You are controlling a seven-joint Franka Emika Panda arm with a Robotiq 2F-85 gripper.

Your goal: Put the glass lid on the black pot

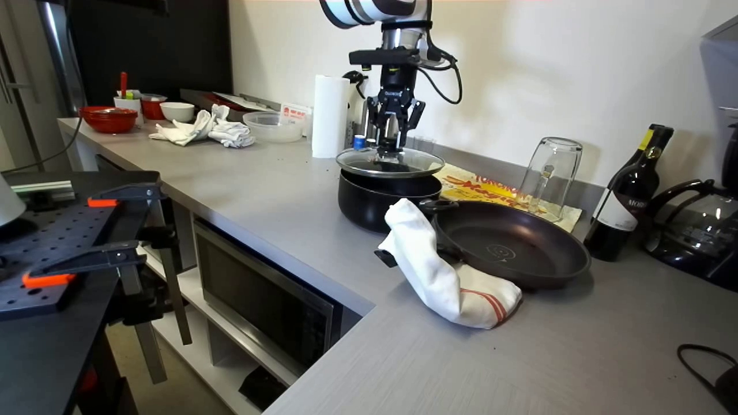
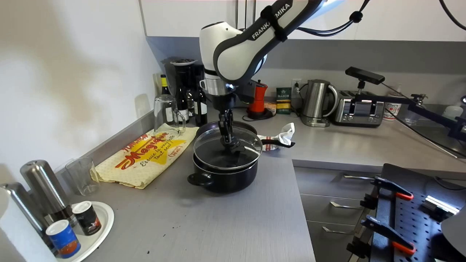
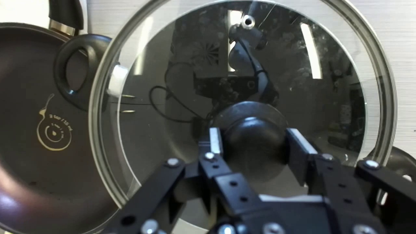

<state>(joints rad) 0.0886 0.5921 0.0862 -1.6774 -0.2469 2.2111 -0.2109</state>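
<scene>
Above the black pot, the jaws pinch the glass lid by its knob, plainest in the wrist view.

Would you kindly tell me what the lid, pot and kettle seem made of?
Lid: glossy glass, see-through and reflective, with a metallic rim. Pot: probably coated metal, smooth and black outside. Kettle: likely brushed steel, given its silvery sheen.

A kettle, toaster and frying pan show this is a kitchen.
</scene>
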